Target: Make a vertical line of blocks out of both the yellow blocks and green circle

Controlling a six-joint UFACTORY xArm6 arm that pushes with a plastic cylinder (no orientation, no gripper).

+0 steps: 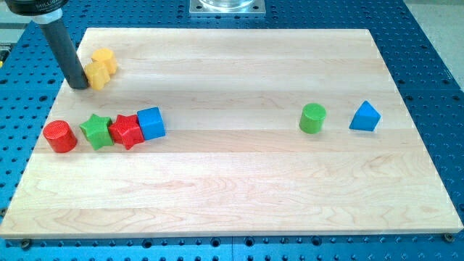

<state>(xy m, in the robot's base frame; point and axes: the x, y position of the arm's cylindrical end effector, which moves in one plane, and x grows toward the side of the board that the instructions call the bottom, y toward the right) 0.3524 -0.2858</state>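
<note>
Two yellow blocks [100,68] sit touching each other near the upper left corner of the wooden desk [232,188], one a little higher and to the view's right of the other; their exact shapes are hard to make out. The rod's tip [79,85] rests on the desk just at the left side of the lower yellow block, touching it or nearly so. The arm carries no claw, only this dark rod, so nothing is clenched or released. White lettering on the rod's mount at the view's top left is too small to read.

The green circle [313,118] stands well apart, on the view's right half, with a blue triangle [365,117] near its right.

Lower left, a row runs left to right: red cylinder [59,137], green star [96,131], red star [126,131], blue cube [151,123], the last three touching.
</note>
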